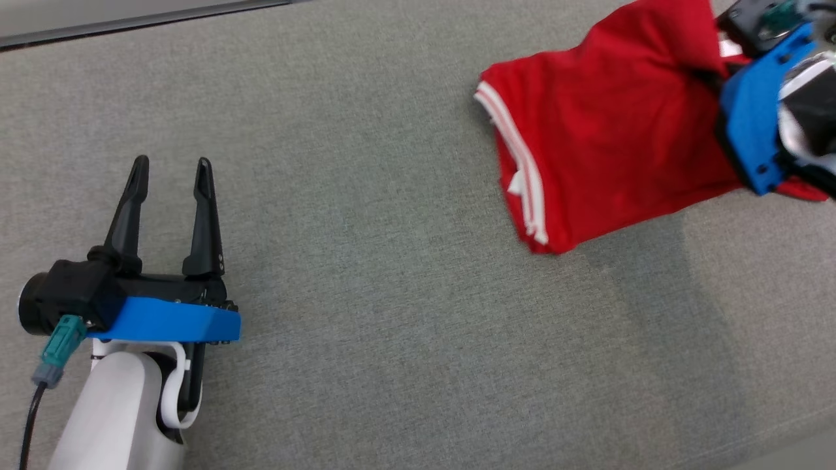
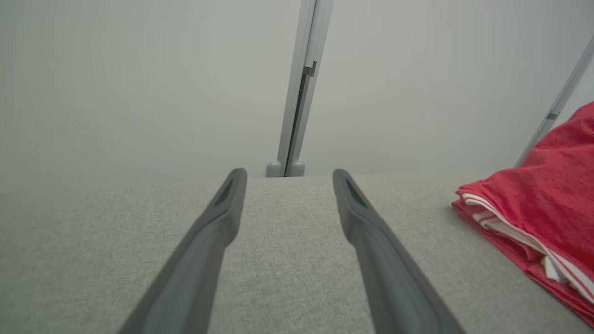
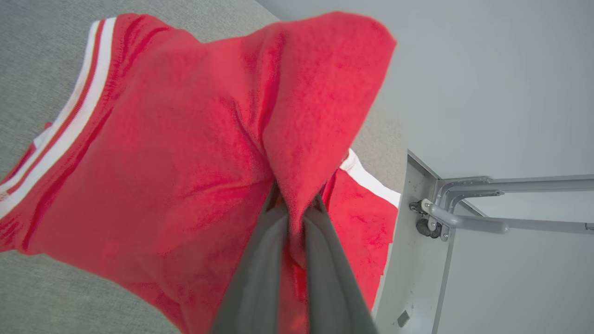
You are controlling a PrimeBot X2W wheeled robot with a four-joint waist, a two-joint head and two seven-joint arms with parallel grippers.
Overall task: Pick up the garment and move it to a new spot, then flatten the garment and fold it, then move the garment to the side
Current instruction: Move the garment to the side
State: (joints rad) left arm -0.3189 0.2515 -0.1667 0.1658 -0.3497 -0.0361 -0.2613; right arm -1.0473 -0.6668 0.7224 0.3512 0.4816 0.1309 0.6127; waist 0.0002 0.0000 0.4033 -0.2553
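A: Biggest first?
B: Grey table (image 1: 392, 163), across the whole head view.
A: Garment?
B: Red garment (image 1: 607, 130), upper right of the frame, bunched. White-striped hem (image 1: 522, 153) faces left. The left end lies on the table and the right end is pulled up into a peak.
A: Right gripper?
B: Right gripper (image 3: 297, 204) is clenched on that peak of red cloth, bottom centre of its wrist view.
A: Left one?
B: Left gripper (image 1: 172, 163), lower left of the head view, is released. Fingers spread, pointing up the frame over bare table, well apart from the garment.
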